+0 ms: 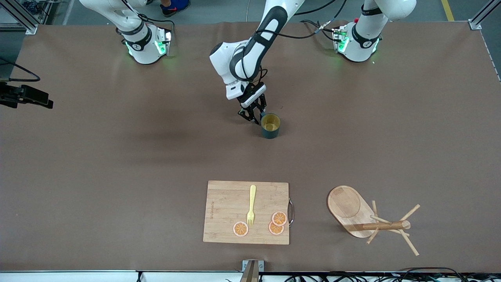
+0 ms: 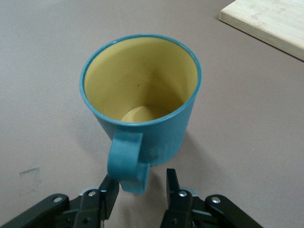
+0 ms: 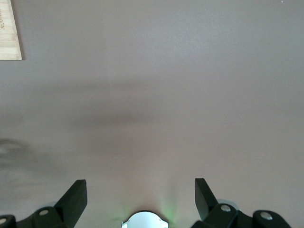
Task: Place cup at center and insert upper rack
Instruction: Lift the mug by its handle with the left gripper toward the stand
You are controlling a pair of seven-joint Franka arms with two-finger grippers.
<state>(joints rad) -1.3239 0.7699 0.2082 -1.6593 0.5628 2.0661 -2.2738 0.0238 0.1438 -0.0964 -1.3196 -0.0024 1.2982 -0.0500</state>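
The dark teal cup with a mustard-yellow inside stands upright on the table near its middle. It also shows in the left wrist view, with its loop handle turned toward the gripper. My left gripper is low beside the cup, open, with the handle between its fingers and a gap on one side. The wooden mug tree stands upright near the front camera, toward the left arm's end; its upper pegs fan out at the post's tip. My right gripper is open and empty over bare table.
A bamboo cutting board lies nearer to the front camera than the cup, with a yellow fork and three orange slices on it. Its corner shows in the left wrist view. The right arm waits near its base.
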